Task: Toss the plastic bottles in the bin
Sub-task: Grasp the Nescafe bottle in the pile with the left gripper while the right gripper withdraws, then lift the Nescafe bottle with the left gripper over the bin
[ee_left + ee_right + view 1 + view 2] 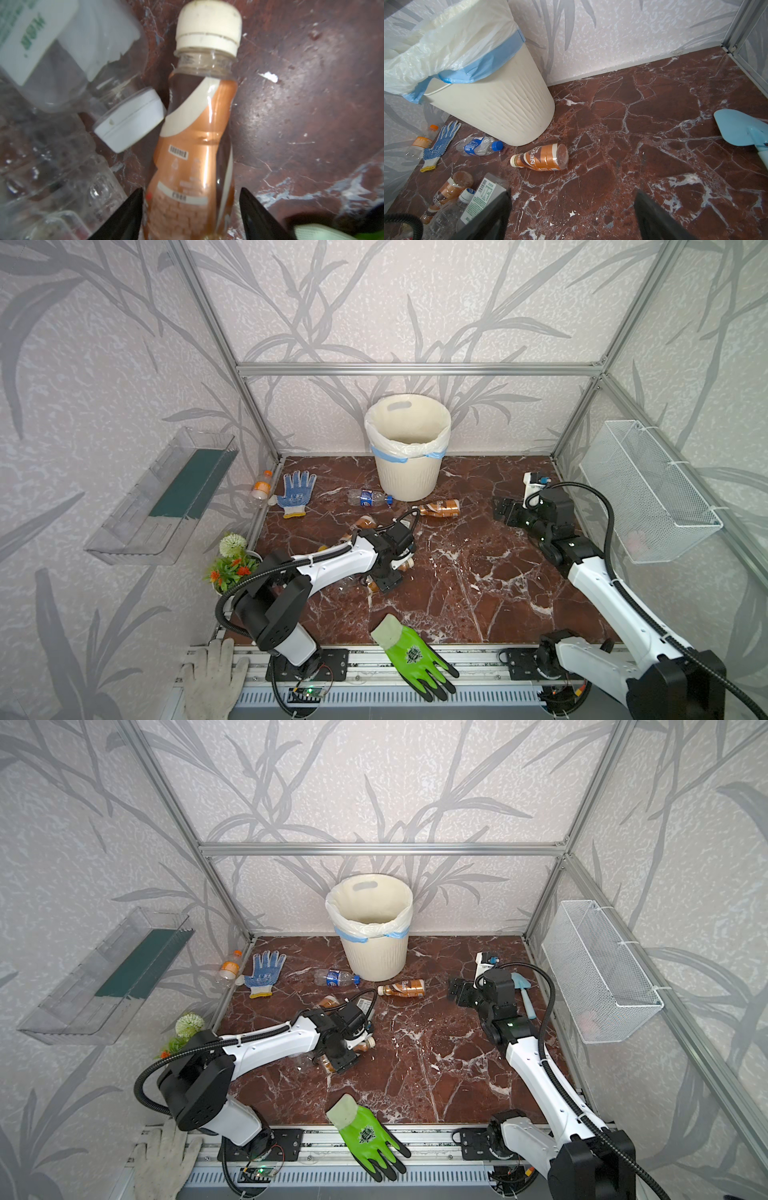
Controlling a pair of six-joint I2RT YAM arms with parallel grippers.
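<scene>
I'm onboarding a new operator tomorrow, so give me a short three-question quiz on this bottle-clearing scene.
1. True or false: the bin stands upright.
2. The bottle that the left gripper straddles has which label? A blue, B brown, C red.
3. Fill in: the right gripper is ____ and holds nothing.
Key: 1 true; 2 B; 3 open.

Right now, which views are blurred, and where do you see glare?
Left wrist view: soft all over, the clear bottles most blurred; a glare streak runs along the brown-label bottle, and the marble floor shines. Right wrist view: sharp on the bin. Both top views: sharp, evenly lit, no strong glare.
</scene>
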